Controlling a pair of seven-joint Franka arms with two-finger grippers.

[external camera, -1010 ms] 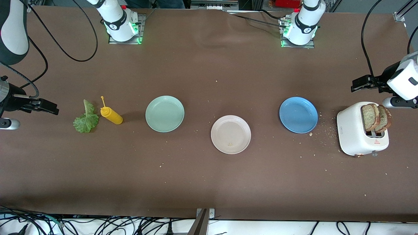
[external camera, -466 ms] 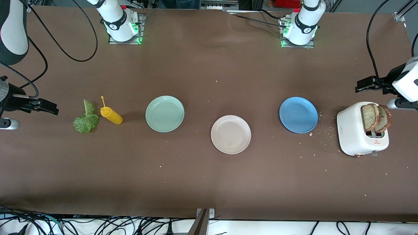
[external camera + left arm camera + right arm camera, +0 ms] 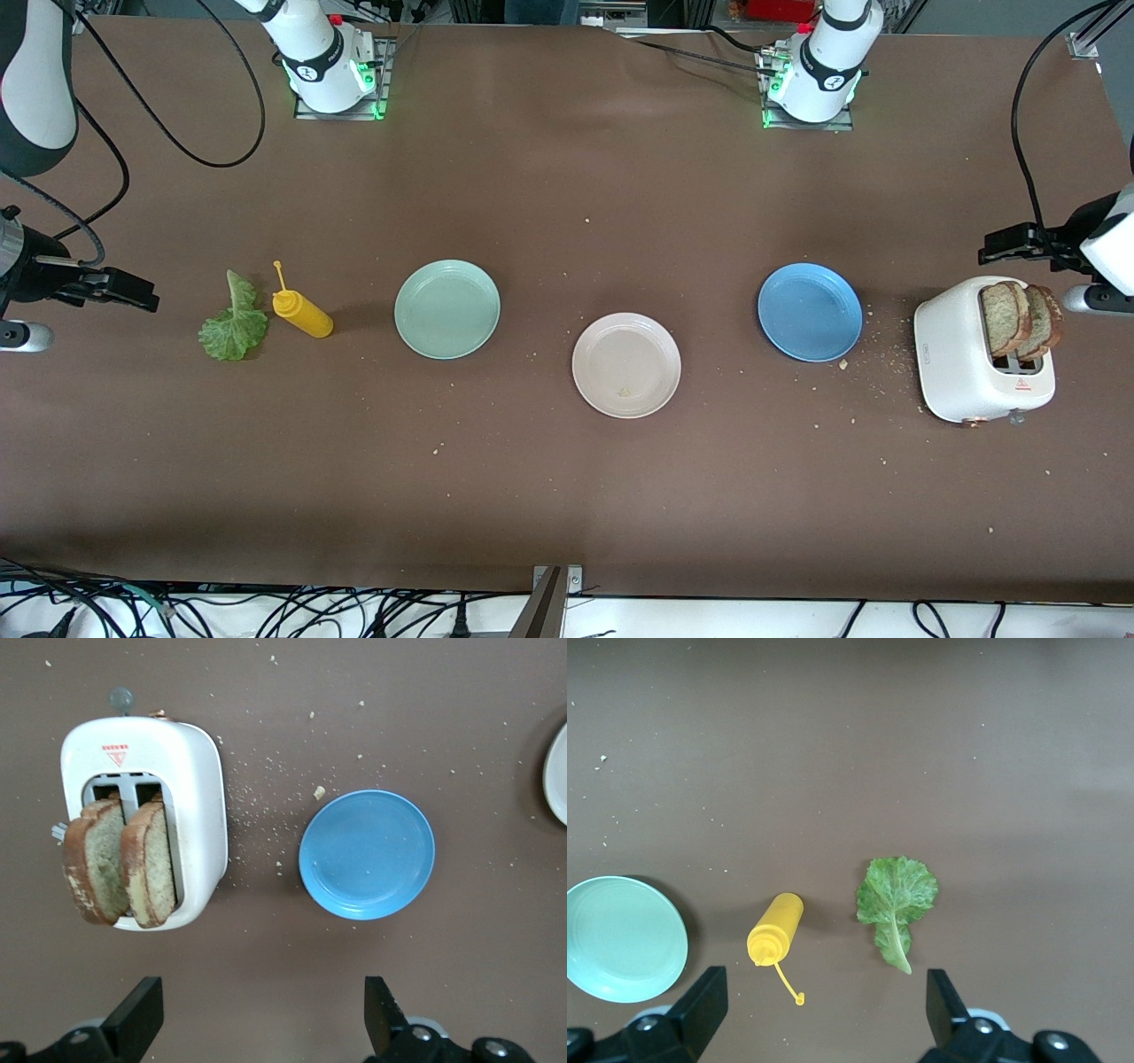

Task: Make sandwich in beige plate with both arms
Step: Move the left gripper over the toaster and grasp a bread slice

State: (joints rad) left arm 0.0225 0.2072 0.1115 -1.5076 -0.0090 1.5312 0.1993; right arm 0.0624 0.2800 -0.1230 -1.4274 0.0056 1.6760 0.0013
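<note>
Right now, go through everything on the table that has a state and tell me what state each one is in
Toast slices: two, upright in the toaster slots.
Toaster: upright, loaded.
Beige plate: bare except a small crumb.
Blue plate: holds nothing.
Mint-green plate: holds nothing.
Lettuce leaf: flat on the table.
Yellow squeeze bottle: standing upright.
Left gripper: open, holds nothing.
Right gripper: open, holds nothing.

A brown tabletop [image 3: 567,496] scattered with pale crumbs [image 3: 890,359] fills the scene under even overhead light; tangled black cables [image 3: 266,611] lie on a white floor along the edge at 6 o'clock.
</note>
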